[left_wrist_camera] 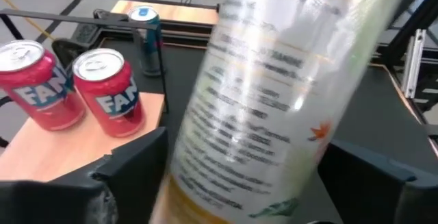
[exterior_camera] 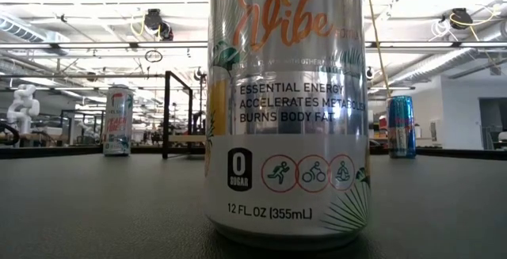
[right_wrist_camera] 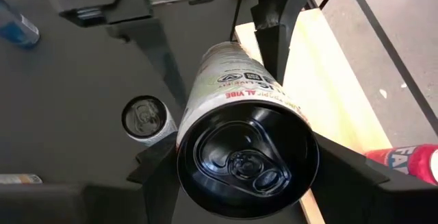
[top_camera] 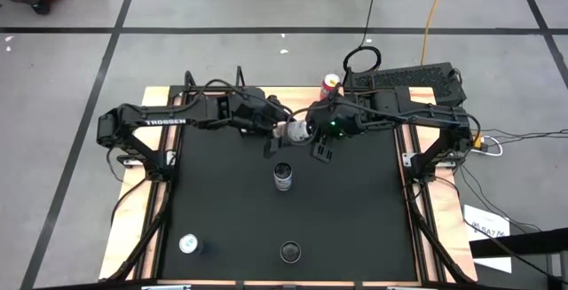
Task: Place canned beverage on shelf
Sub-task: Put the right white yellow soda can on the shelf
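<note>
A silver can with a black lid hangs sideways above the mat's far middle, between both grippers. My left gripper is shut on it from the left, and my right gripper is shut on its lid end from the right. The light-wood shelf lies just beyond and also shows in the right wrist view. Two red cans stand upright on it. In the high view only one red can shows; the arms hide most of the shelf. My left gripper pinches the can's side wall between its two fingers, toward the bottom end, coming level from the table's left and lying along the can. The can is lifted clear of the mat and lies roughly level. My right gripper pinches the can at its lid end, one finger on each side just behind the rim. It comes level from the table's right, along the can, with the lid facing its wrist. The can is clear of the mat.
A silver can stands on the black mat below the held one. A blue can and another silver one stand near the front edge, the latter filling the low view. Another blue can stands by the shelf's black rail.
</note>
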{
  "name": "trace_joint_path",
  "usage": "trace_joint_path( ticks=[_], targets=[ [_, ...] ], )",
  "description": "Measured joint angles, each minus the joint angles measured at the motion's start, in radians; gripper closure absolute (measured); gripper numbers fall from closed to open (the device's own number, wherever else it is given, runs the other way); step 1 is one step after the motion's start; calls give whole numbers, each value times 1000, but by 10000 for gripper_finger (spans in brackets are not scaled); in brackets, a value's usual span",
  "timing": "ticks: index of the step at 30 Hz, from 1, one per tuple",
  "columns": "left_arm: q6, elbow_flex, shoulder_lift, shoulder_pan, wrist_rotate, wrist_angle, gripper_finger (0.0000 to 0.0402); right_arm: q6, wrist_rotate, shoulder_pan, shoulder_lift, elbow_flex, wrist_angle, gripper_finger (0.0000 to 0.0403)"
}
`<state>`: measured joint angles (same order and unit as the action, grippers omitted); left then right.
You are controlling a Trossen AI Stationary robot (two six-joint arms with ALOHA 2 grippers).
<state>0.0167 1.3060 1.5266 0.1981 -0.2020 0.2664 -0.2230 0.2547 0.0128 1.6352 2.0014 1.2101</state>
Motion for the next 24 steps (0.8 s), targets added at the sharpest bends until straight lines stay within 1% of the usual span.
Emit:
trace_joint_path(
  ticks=[3,8,10,13,15,18,21,24],
  targets=[
    [3,0,-1,7,-4,-1,86,2,-21,-8,0,0,-12,151],
    [53,0,-1,12,-7,-1,136,9,-33,-17,0,0,-19,151],
    [52,-1,-1,12,-7,-1,147,8,-50,-25,0,0,-24,150],
    [51,-1,-1,15,-1,-15,150,2,-51,-33,-2,-1,-36,138],
    [39,-1,-1,23,6,-30,151,-42,-38,-41,-4,-1,-61,121],
    [-1,-2,0,47,20,-77,152,-115,-7,-64,-10,0,-111,84],
    [-32,-2,0,70,30,-131,153,-149,13,-92,-28,0,-133,44],
    [-44,-2,-1,86,30,-165,153,-159,6,-118,-54,0,-150,16]
  ],
)
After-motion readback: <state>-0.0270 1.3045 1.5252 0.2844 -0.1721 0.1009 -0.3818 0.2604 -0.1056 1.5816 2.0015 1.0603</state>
